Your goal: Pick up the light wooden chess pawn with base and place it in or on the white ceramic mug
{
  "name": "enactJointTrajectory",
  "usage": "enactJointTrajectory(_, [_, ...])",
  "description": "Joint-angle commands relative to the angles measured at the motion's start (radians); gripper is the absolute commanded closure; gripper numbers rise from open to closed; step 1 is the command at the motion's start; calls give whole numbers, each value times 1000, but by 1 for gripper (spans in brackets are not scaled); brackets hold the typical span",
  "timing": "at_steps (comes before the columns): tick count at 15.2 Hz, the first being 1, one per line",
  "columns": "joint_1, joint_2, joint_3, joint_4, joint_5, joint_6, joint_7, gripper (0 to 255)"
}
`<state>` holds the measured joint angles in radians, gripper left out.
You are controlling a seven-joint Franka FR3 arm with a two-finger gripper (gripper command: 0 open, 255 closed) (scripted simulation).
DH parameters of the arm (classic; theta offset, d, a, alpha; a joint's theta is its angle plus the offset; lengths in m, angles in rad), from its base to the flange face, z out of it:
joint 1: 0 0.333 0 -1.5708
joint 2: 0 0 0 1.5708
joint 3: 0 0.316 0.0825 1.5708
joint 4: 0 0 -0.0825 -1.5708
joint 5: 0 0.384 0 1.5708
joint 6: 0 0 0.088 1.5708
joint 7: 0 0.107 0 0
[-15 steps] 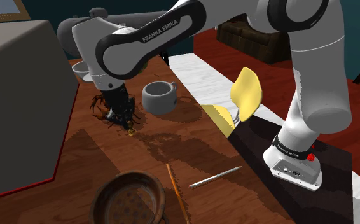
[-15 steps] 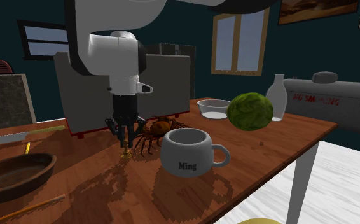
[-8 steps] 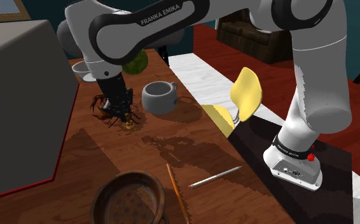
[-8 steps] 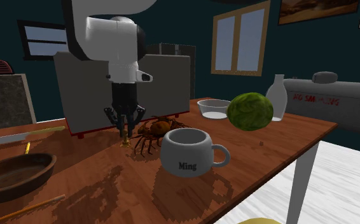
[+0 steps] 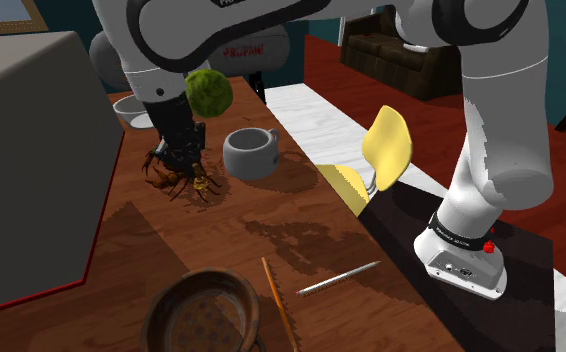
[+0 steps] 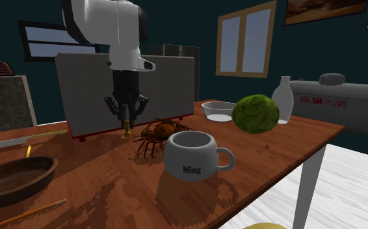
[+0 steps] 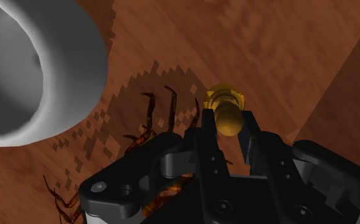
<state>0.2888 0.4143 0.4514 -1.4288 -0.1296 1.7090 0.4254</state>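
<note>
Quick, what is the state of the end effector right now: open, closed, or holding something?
End effector: closed, holding the golden-yellow chess pawn between its two fingers.

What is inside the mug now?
Nothing visible: the mug shows a bare grey inner wall; part of its floor is unseen. The pawn is clasped in the gripper, outside it.

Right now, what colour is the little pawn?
Golden yellow; the pawn shows best in the wrist view.

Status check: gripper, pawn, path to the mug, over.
Black gripper shut on pawn. Pawn off the table, short of mug. Brown crab lies low between them.
</note>
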Motion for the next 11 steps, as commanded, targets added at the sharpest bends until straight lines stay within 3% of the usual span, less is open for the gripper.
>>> enactJointTrajectory(1, [3, 2, 1, 32, 0, -31, -1, 255])
enactJointTrajectory(11, [23, 17, 4, 191, -5, -174, 1, 255])
